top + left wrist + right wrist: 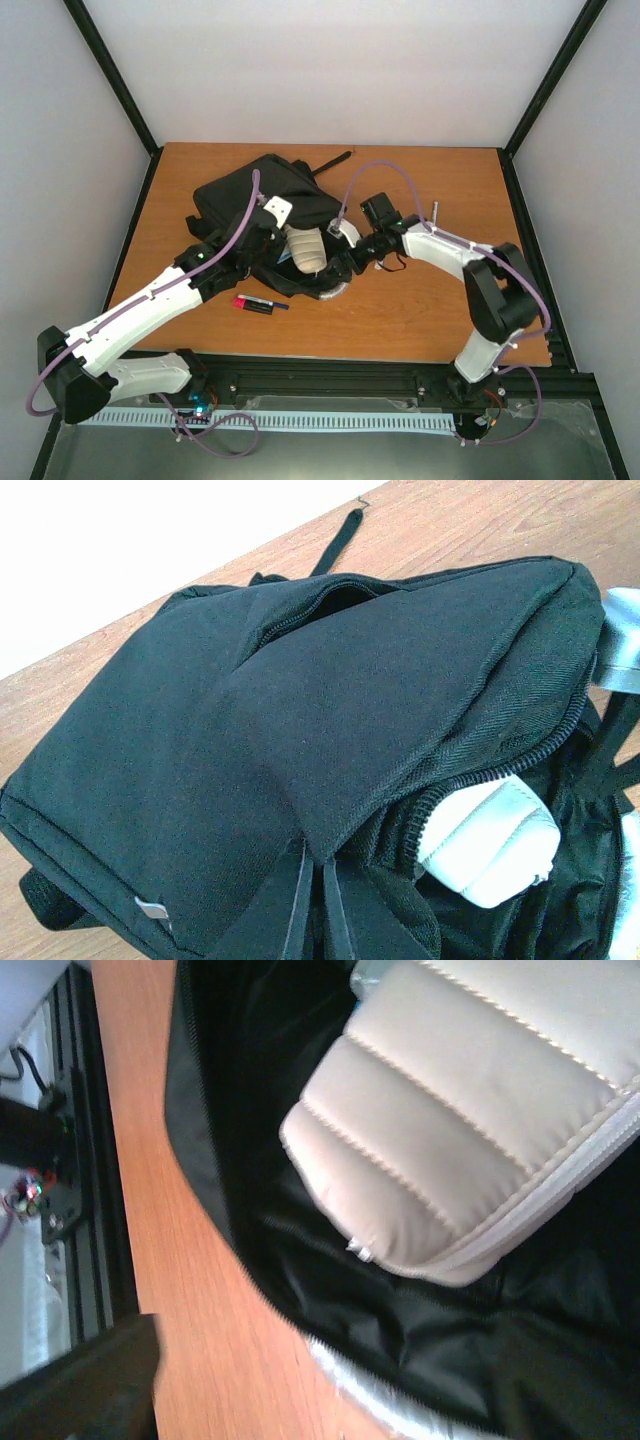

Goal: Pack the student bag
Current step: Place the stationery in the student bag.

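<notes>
Marker (258,305): red-and-black, flat on table (430,310), just in front of backpack, not touching.
L gripper (318,875): jaws closed, pinching edge of backpack's top flap; flap held up, mouth open under it.
R gripper (340,263): at bag mouth, right of pouch; jaws wide open; nothing seen in it.
Pouch (470,1130): cream, ribbed, zip along edge; lies in mouth on black lining.
Backpack (250,710): black, mid-table twd back; strap trails to far side.
</notes>
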`<state>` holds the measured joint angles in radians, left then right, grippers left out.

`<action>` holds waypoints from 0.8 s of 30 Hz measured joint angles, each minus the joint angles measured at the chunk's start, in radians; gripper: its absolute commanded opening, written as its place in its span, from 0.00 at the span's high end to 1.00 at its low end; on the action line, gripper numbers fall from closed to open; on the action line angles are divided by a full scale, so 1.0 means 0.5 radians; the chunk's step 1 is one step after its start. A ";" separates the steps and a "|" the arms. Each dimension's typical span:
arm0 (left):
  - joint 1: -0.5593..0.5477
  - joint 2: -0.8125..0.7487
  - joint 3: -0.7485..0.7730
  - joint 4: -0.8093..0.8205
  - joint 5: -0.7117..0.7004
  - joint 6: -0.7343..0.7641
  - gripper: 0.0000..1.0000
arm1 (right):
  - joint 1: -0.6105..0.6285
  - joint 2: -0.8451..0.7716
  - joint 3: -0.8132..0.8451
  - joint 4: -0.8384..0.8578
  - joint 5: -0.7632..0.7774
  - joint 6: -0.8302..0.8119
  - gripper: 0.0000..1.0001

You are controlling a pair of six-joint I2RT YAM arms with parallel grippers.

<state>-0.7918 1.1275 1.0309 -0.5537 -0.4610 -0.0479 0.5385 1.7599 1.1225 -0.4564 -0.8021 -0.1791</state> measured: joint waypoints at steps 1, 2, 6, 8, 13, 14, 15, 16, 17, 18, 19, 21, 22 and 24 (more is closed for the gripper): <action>0.000 0.000 0.000 0.000 0.001 0.000 0.99 | 0.000 -0.073 -0.040 -0.014 0.038 -0.042 0.00; 0.000 -0.001 0.000 0.001 0.001 0.000 0.99 | 0.000 -0.144 -0.082 -0.025 0.073 -0.088 0.00; 0.000 -0.002 0.000 0.000 0.001 0.000 0.99 | 0.002 -0.354 -0.188 -0.066 0.194 -0.234 0.00; 0.000 -0.003 0.000 0.000 0.001 -0.001 0.99 | 0.017 -0.412 -0.234 -0.063 0.276 -0.302 0.02; 0.000 -0.009 -0.002 0.000 -0.001 -0.001 0.99 | 0.254 -0.571 -0.467 0.048 0.651 -0.528 0.11; 0.000 -0.010 -0.004 0.000 -0.001 -0.001 0.99 | 0.329 -0.597 -0.507 0.071 0.731 -0.584 0.13; 0.000 -0.011 -0.004 0.000 -0.001 -0.001 0.99 | 0.387 -0.612 -0.531 0.090 0.802 -0.635 0.16; 0.000 -0.011 -0.004 0.000 -0.001 -0.001 0.99 | 0.445 -0.618 -0.546 0.116 0.867 -0.684 0.22; 0.000 -0.011 -0.004 -0.001 -0.001 -0.001 0.99 | 0.476 -0.619 -0.548 0.130 0.903 -0.720 0.27; 0.000 -0.011 -0.004 0.000 -0.002 -0.001 0.99 | 0.512 -0.618 -0.548 0.157 0.961 -0.766 0.29; 0.000 -0.011 -0.004 0.000 -0.002 -0.001 0.99 | 0.536 -0.616 -0.547 0.185 1.002 -0.806 0.32; 0.000 -0.011 -0.004 -0.001 -0.002 -0.001 0.99 | 0.566 -0.598 -0.545 0.249 1.079 -0.867 0.34; 0.000 -0.013 -0.004 -0.001 -0.002 -0.001 0.99 | 0.579 -0.574 -0.543 0.286 1.118 -0.900 0.36; 0.000 -0.017 -0.004 -0.001 -0.003 -0.002 0.99 | 0.600 -0.511 -0.543 0.355 1.172 -0.964 0.44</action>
<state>-0.7918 1.1191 1.0290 -0.5541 -0.4625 -0.0486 0.8383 1.5043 0.8509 -0.2790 -0.2161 -0.6609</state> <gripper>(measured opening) 0.011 0.650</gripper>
